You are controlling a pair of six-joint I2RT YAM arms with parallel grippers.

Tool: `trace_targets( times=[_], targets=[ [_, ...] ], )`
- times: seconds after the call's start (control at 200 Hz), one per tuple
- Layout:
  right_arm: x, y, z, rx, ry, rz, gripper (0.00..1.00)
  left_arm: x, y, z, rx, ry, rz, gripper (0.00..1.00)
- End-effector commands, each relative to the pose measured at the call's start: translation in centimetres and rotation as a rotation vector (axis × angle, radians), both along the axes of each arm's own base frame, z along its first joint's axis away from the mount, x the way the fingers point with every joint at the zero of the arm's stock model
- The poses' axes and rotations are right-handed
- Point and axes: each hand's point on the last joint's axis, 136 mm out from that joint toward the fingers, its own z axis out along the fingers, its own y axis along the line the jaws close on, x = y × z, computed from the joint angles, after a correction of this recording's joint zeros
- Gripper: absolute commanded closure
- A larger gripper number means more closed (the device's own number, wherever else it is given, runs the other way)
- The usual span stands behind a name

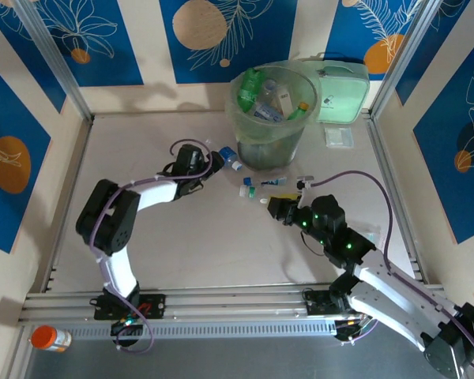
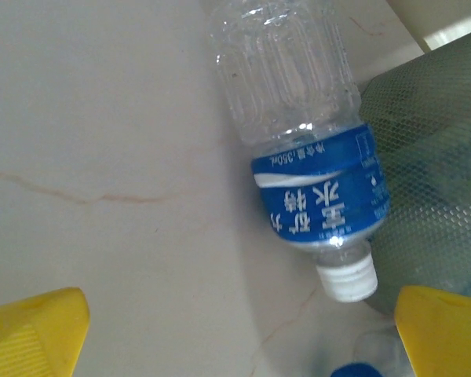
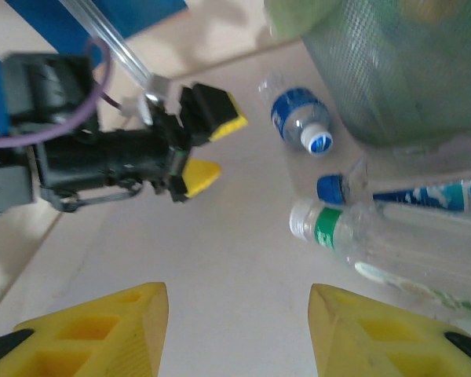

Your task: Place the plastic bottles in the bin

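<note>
The bin, lined with a pale green bag, holds several plastic bottles. A clear bottle with a blue label and a white cap lies on the table against the bin's mesh wall. My left gripper stands open just short of it, nothing between its fingers. Two more bottles lie in front of the bin: one with a blue cap and one with a green label. My right gripper is open and empty, a little short of them and right of the green-label bottle's cap. The left gripper faces the blue-label bottle.
A flat mint-green case leans behind the bin on the right, with a small clear packet in front of it. An orange bottle lies off the table at the near left. Metal rails edge the table.
</note>
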Motion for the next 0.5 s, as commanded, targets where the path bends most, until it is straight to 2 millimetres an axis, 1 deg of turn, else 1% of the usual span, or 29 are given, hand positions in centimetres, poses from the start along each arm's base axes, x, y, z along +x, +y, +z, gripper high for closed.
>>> trace_targets(
  times=[0.0, 0.075, 0.17, 0.255, 0.395, 0.495],
  targets=[
    [0.6, -1.2, 2.1, 0.055, -0.082, -0.081, 0.49, 2.4, -1.4, 0.9, -0.062, -0.009, -0.025, 0.01],
    [0.3, -1.6, 2.6, 0.065, -0.095, -0.090, 0.49, 3.4, -2.0, 0.2, -0.055, 0.018, -0.023, 0.01],
    [0.0, -1.9, 3.2, 0.073, -0.109, -0.094, 0.49, 4.5, -2.2, -0.8, -0.048, 0.056, 0.003, 0.01],
    [-0.1, -2.2, 3.4, 0.079, -0.115, -0.101, 0.49, 5.2, -1.8, -1.5, -0.013, 0.084, 0.038, 0.01],
    [-0.1, -2.6, 3.6, 0.087, -0.116, -0.114, 0.50, 5.8, -0.9, -2.9, 0.048, 0.148, 0.098, 0.01],
    [-0.1, -2.7, 3.6, 0.089, -0.118, -0.113, 0.50, 6.4, -0.5, -3.4, 0.085, 0.183, 0.135, 0.01]
  ],
)
